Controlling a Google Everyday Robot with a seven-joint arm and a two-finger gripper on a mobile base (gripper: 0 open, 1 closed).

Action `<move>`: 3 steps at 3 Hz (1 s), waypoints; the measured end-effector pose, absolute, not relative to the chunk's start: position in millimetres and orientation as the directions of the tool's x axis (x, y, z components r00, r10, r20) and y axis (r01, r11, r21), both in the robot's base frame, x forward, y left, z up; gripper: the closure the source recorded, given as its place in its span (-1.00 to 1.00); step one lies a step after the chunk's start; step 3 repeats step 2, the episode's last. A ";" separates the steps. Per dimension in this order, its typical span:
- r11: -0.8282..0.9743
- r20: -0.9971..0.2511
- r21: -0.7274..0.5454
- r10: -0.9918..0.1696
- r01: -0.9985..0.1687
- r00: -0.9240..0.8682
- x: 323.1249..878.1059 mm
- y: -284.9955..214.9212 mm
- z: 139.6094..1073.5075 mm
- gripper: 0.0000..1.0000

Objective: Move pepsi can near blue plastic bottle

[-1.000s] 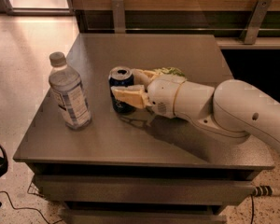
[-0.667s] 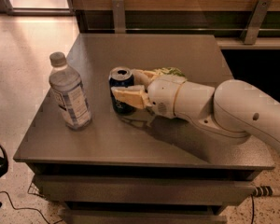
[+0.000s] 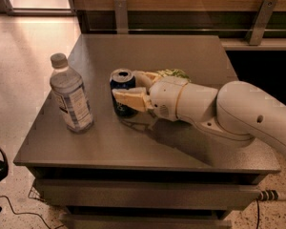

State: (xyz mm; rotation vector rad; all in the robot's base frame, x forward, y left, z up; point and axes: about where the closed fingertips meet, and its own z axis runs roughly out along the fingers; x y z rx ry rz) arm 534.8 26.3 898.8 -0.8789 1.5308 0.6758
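Note:
The pepsi can (image 3: 122, 76), dark blue with a silver top, stands upright near the middle of the grey table (image 3: 148, 46). My gripper (image 3: 126, 84) reaches in from the right, with one finger (image 3: 129, 98) across the can's front and the other behind it. The fingers are opening around the can, which rests on the table. The blue plastic bottle (image 3: 70, 95), clear with a grey-white cap and a blue-and-white label, stands upright to the can's left, about a can's width away.
A green chip bag (image 3: 172, 73) lies just behind my wrist. My white arm (image 3: 238, 113) crosses the right half of the table. A wooden wall with metal brackets (image 3: 120, 13) runs behind the table. Cables (image 3: 19, 206) lie on the floor at lower left.

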 end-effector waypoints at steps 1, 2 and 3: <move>0.545 -0.987 -0.063 -0.157 -0.836 -0.028 534.1 28.3 899.5 -0.90; 0.543 -0.987 -0.064 -0.157 -0.837 -0.027 533.7 29.6 899.9 -1.00; 0.543 -0.987 -0.064 -0.157 -0.837 -0.027 533.7 29.6 899.9 -1.00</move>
